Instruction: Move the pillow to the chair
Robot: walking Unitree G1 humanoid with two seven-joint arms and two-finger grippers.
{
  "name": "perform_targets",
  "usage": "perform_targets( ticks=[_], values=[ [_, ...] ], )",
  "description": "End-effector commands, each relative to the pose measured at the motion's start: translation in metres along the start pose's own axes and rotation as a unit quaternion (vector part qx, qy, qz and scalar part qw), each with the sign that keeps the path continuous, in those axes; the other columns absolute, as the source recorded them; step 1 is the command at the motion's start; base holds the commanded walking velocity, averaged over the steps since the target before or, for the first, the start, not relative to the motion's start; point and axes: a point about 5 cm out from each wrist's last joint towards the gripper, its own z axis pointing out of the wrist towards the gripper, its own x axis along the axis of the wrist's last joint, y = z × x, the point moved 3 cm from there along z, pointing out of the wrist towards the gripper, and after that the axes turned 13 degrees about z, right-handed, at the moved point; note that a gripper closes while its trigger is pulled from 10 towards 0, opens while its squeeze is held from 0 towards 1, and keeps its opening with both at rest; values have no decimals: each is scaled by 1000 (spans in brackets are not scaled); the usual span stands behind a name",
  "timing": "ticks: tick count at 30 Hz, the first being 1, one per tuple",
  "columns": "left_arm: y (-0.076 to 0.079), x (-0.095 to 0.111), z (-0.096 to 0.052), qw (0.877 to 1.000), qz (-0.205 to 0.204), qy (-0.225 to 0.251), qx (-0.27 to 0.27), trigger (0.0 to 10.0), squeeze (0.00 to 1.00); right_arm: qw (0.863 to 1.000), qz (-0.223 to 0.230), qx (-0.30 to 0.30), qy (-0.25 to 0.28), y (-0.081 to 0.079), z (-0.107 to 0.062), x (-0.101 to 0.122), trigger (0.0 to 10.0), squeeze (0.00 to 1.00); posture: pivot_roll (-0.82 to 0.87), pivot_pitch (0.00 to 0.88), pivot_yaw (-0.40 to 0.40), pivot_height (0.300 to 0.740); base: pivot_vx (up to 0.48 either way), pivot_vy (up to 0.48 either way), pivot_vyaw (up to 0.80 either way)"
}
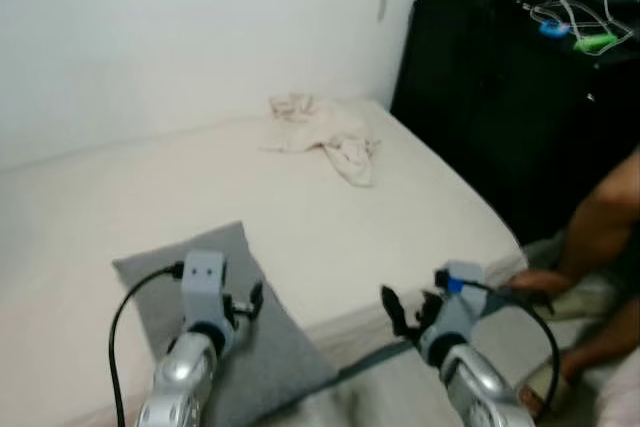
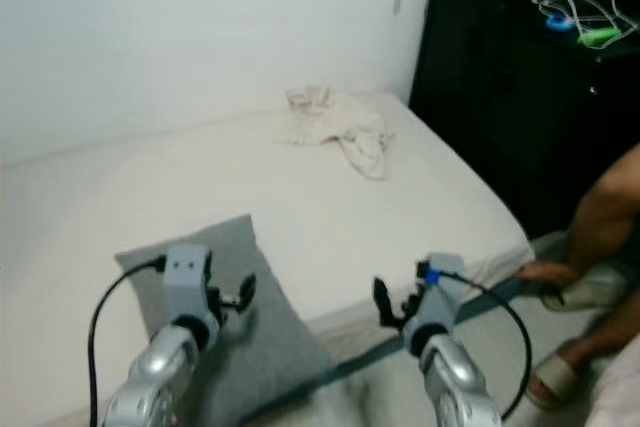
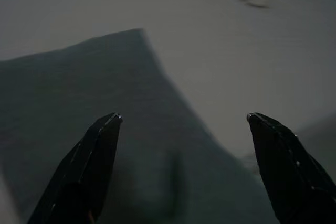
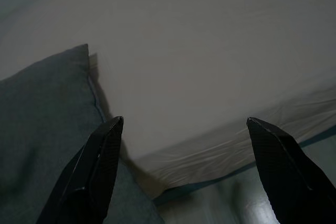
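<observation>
**Below the left gripper: pillow at the bed's near edge**

At the near edge of the bed (image 1: 300,207) lies the grey pillow (image 1: 275,347), flat on the sheet, its long axis running diagonally — one corner pointing back toward the wall, the opposite end hanging toward the robot and the mattress edge. The left gripper (image 1: 248,304) hovers right over it, fingers spread wide w/ nothing between them; in the left wrist view the pillow fills the space under the left tip, with bare sheet under the right one. So the left arm is clearly nearer, aimed down and fwd at the pillow's middle.

The right gripper (image 1: 410,312) is off to the side, over the mattress edge and floor, fingers also released and empty — the pillow sits toward the left finger in its wrist view, approx. beside it, not under it. I'd judge the right needs to swing inward if both are to grip.

Farther back: a crumpled cloth (image 1: 325,137), a black cabinet (image 1: 500,97), and a person's arm (image 1: 600,217) reaching low by the bed corner. No chair spotted.
</observation>
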Motion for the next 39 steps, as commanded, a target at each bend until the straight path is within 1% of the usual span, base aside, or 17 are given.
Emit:
perform_targets(
  ticks=[1, 2, 5, 9, 10, 11, 12, 13, 15, 20, 24, 26, 28, 29, 31, 33, 39],
  values=[
    [-7, -9, -1, 999, 6, -22, 24, 10000, 0, 1000, 5, -12, -12, 7, -4, -5, 10000, 0, -103, 102, 38, 740, 0, 0, 0],
    [-14, -13, -1, 998, 11, -34, 42, 10000, 0, 1000, 5, -12, -12, 7, -4, -5, 10000, 0, -104, 104, 39, 740, 0, 0, 0],
    [-21, -17, -1, 997, 25, -49, 59, 10000, 0, 1000, 5, -12, -13, 7, -3, -6, 10000, 0, -104, 104, 37, 740, 0, 0, 0],
    [-44, -34, -4, 986, 55, -105, 116, 10000, 0, 1000, 5, -11, -14, 7, -4, -6, 10000, 0, -108, 106, 41, 740, 0, 0, 0],
    [-44, -34, -4, 986, 55, -105, 116, 10000, 0, 1000, 5, -11, -14, 7, -4, -6, 10000, 0, -108, 106, 41, 740, 0, 0, 0],
    [-49, -37, -4, 983, 59, -118, 128, 10000, 0, 1000, 5, -11, -13, 6, -4, -6, 10000, 0, -108, 106, 41, 740, 0, 0, 0],
    [-57, -50, -5, 978, 48, -152, 135, 10000, 0, 1000, 12, -18, -5, 9, -4, -2, 10000, 0, -106, 110, 45, 740, 0, 0, 0],
    [-57, -50, -5, 978, 48, -152, 135, 10000, 0, 1000, 12, -18, -5, 9, -4, -2, 10000, 0, -106, 110, 45, 740, 0, 0, 0],
    [-59, -61, -4, 975, 16, -178, 129, 10000, 0, 1000, 11, -27, 9, 14, -6, 4, 10000, 0, -108, 113, 50, 740, 0, 0, 0],
    [-63, -65, 1, 974, -8, -184, 129, 10000, 0, 999, 7, -40, 14, 20, -7, 6, 10000, 0, -120, 121, 63, 740, 0, 0, 0],
    [-71, -64, 5, 972, -10, -189, 137, 10000, 0, 999, 4, -44, 18, 23, -8, 9, 10000, 0, -122, 122, 67, 740, 0, 0, 0],
    [-70, -66, 6, 971, -13, -197, 135, 10000, 0, 999, 5, -43, 20, 23, -8, 11, 10000, 0, -125, 124, 68, 740, 0, 0, 0],
    [-62, -71, 6, 969, -32, -208, 127, 10000, 0, 999, 5, -37, 24, 22, -5, 19, 10000, 0, -126, 127, 71, 740, 0, 0, 0],
    [-62, -71, 6, 969, -32, -208, 127, 10000, 0, 999, 5, -37, 24, 22, -5, 19, 10000, 0, -126, 127, 71, 740, 0, 0, 0],
    [-49, -68, 10, 973, -60, -197, 107, 10000, 0, 999, 0, -33, 23, 20, -1, 26, 10000, 0, -123, 127, 67, 735, 0, 0, 0],
    [-41, -64, 14, 976, -73, -182, 90, 10000, 0, 999, -1, -26, 26, 17, 2, 31, 10000, 0, -122, 127, 64, 725, 0, 0, 0],
    [-34, -61, 18, 980, -76, -170, 72, 10000, 0, 1000, 5, -7, 29, 9, 4, 36, 10000, 0, -118, 128, 62, 695, 0, 0, 0]
  ],
)
